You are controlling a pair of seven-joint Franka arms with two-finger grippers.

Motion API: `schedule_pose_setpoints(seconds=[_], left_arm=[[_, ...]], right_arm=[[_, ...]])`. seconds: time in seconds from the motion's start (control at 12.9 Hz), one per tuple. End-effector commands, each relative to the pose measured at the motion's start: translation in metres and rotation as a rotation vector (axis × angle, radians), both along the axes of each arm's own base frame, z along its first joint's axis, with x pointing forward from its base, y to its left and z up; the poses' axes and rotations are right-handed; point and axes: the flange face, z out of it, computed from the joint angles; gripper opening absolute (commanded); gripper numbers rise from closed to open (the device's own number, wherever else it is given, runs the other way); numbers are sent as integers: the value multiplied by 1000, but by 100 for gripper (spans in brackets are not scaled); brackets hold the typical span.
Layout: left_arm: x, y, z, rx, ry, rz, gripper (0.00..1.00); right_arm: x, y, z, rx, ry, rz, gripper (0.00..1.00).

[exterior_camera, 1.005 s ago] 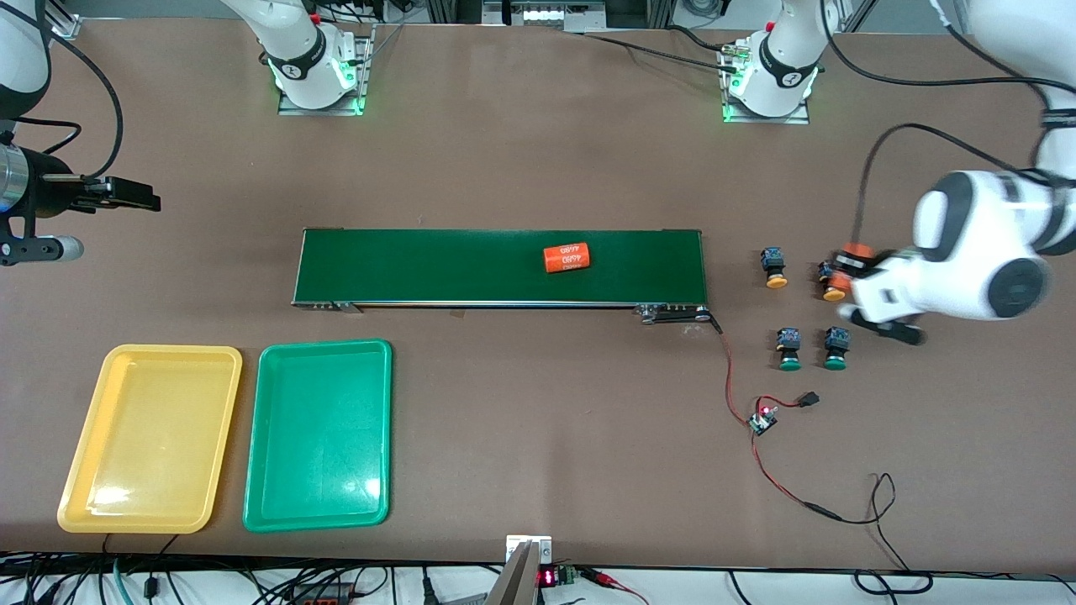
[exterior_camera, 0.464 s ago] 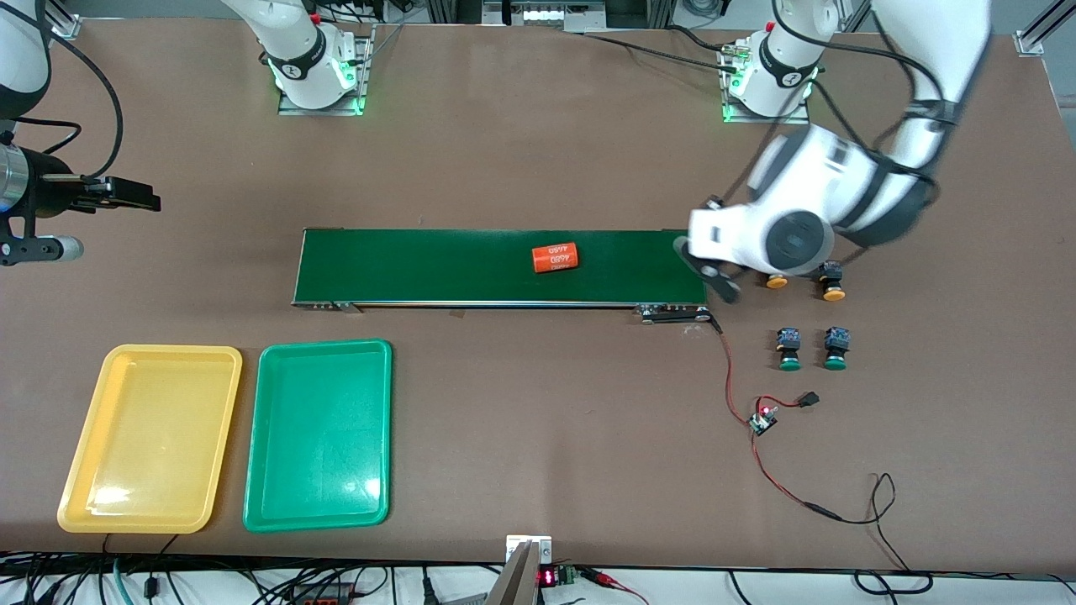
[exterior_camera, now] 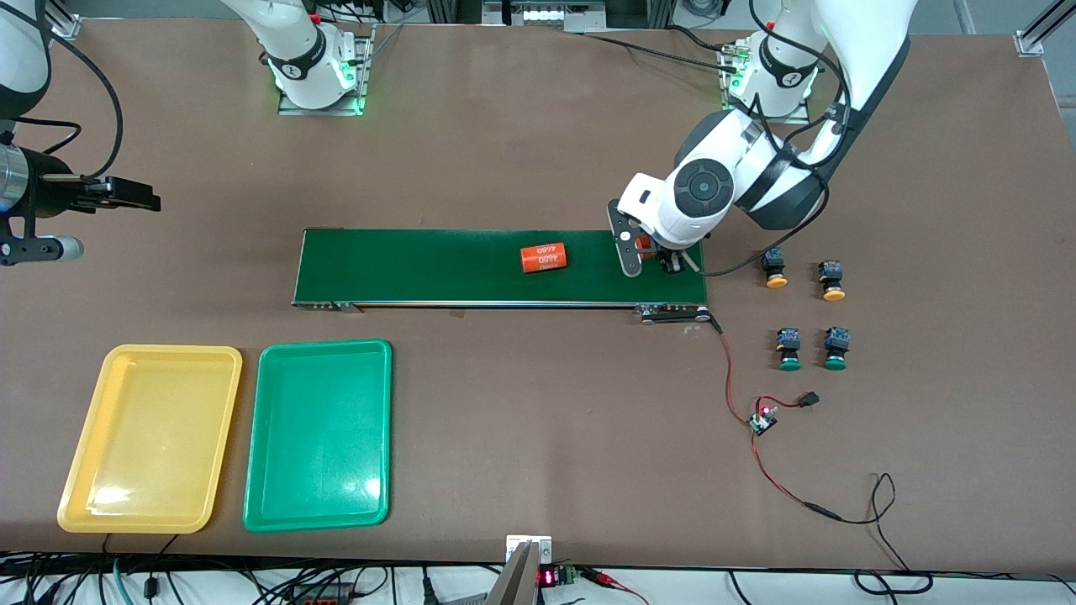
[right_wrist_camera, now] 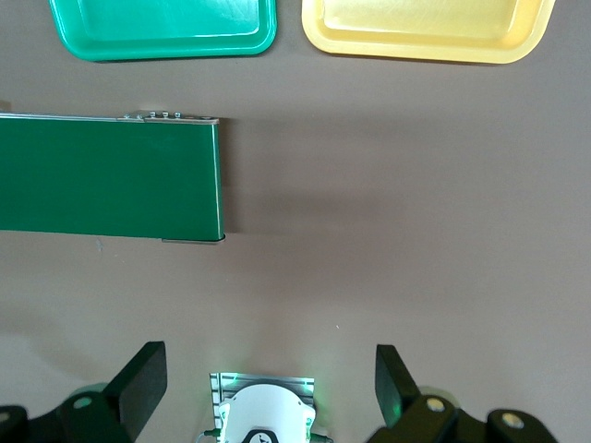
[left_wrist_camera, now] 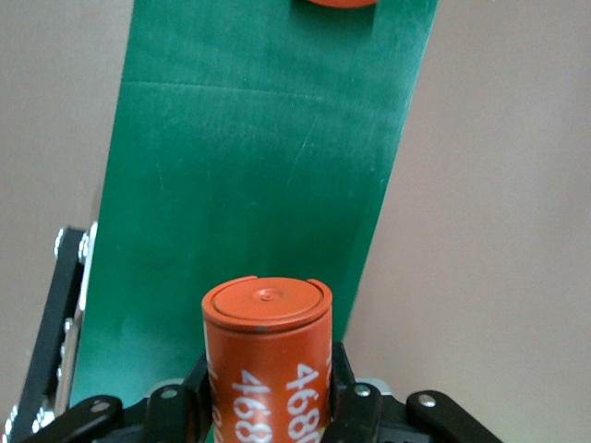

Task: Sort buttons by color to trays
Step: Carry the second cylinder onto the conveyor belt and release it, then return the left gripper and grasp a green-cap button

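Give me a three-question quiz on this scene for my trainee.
1. True or false: both trays hold buttons.
2. What does the left gripper grip over the belt?
3. How many buttons lie on the table: A two, B four, C six?

Key:
1. False: the yellow tray and green tray hold none.
2. An orange cylinder; a second one lies on the belt.
3. B: two yellow, two green.

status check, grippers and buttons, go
Left gripper shut on orange 4680 cylinder over conveyor belt. Right gripper open, waiting. Four buttons untouched; yellow tray, green tray hold none.
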Motion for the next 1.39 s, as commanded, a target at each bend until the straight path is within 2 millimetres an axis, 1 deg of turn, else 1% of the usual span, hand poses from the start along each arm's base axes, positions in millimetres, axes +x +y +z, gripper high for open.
schedule_pose_setpoints(seconds=[0.0,0.08,0.23,0.39,0.46,0.54,0.62,0.7,0.77,0.85,0.93,1.0,1.08,1.16,1.24,1.31], left_arm=[[-10,4,-19,-16,-52,-93,4],[-13,3,-21,-10,-60,-91,13],[-9,9,-21,-5,-61,-85,99],[-5,9,-11,-2,-80,-81,100],[-2,12,-4,1,-92,-71,100],[1,15,6,2,-112,-60,100],[14,27,21,6,-146,-28,100],[31,51,37,18,-185,23,100],[44,78,51,35,-216,76,100],[54,100,65,39,-243,128,100],[69,126,80,20,-259,215,100],[77,144,86,-16,-247,304,100],[86,163,89,-55,-227,433,100],[94,187,84,-101,-188,639,100],[103,205,71,-150,-116,858,100],[114,217,62,-196,-52,1026,100]], right_arm=[[-1,-2,3,14,7,9,100],[-1,-2,2,16,10,8,100],[-1,-2,2,16,10,8,100],[-1,-2,2,16,10,8,100],[-1,-2,2,16,10,8,100],[-1,-2,2,16,10,8,100],[-1,-2,2,16,10,8,100],[-1,-2,2,16,10,8,100],[-1,-2,1,16,11,8,100],[0,-2,-2,16,19,8,100],[0,-2,-2,16,19,8,100],[1,-1,-2,17,17,9,100],[1,1,-2,27,16,8,100],[1,3,-2,31,16,9,100],[0,3,-2,31,18,9,100],[0,3,-2,32,19,11,100]])
